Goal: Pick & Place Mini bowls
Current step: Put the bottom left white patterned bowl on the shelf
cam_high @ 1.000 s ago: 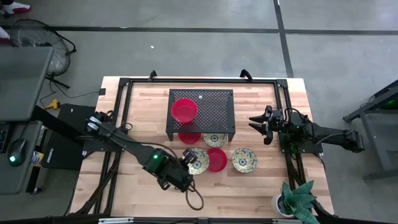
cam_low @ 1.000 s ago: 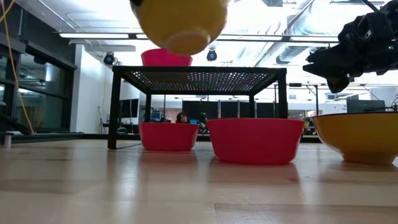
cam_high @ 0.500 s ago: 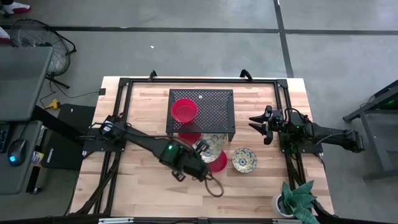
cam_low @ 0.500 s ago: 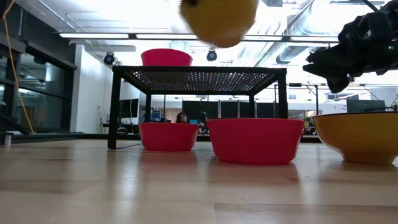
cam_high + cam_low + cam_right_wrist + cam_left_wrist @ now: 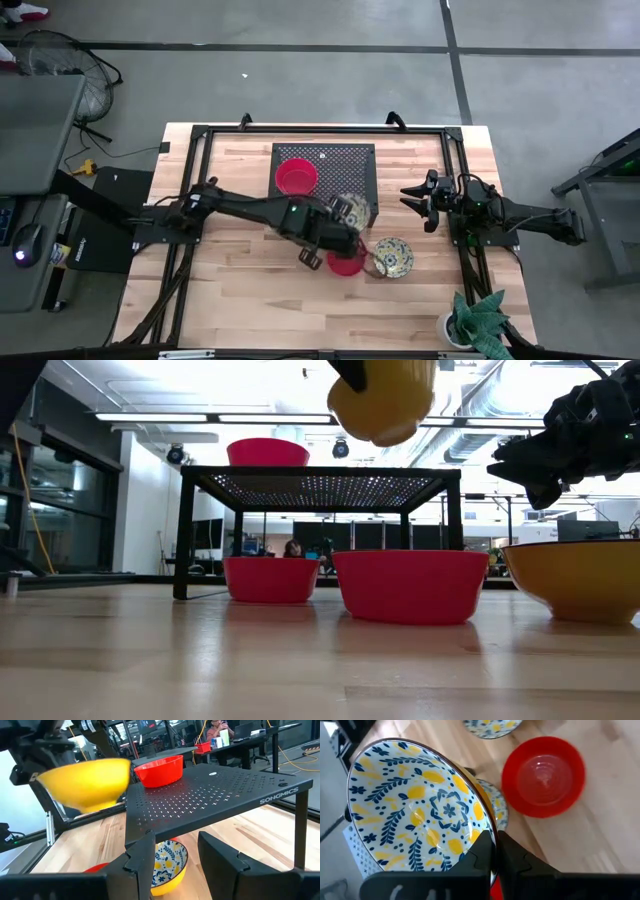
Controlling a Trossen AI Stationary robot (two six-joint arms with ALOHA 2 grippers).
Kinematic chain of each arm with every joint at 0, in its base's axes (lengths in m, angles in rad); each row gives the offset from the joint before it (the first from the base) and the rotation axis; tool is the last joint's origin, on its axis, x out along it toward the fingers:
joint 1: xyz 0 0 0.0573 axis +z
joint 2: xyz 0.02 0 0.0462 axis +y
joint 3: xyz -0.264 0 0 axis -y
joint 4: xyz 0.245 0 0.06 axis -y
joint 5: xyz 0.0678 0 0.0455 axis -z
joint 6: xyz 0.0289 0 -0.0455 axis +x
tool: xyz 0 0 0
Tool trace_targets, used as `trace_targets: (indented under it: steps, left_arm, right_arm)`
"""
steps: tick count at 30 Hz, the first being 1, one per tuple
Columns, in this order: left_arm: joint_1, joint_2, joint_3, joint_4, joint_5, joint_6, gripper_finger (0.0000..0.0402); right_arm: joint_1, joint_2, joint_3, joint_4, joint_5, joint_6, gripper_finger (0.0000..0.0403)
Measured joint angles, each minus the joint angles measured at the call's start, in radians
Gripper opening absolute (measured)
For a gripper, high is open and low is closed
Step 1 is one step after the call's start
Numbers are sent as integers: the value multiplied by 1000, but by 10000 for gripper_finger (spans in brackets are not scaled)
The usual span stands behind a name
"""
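Glossy red mini bowl (image 5: 296, 178) sitting on black perforated metal rack (image 5: 350, 165). Left gripper (image 5: 341, 217) gripping cream floral mini bowl (image 5: 415, 815) aloft at rack's near edge; right gripper (image 5: 412, 199) idling at right, jaws parted.

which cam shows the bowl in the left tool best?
Left wrist view: the carried floral bowl fills the frame, rim pinched by the left tool. High view shows it small at the black rack's edge; low and right wrist views show only its yellow outside.
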State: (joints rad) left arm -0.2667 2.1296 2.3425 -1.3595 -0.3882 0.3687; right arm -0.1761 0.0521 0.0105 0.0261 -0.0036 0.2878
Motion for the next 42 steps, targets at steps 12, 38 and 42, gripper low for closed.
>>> trace_targets:
  steps: [12,38,42]
  left_arm:
    - [84,11,13,-21,13,-6,2]
    - [182,52,13,-33,-44,119,2]
    - [182,50,13,-36,-65,132,2]
  right_arm:
    - [0,0,0,0,0,0,138]
    - [0,0,0,0,0,0,138]
    - [0,0,0,0,0,0,138]
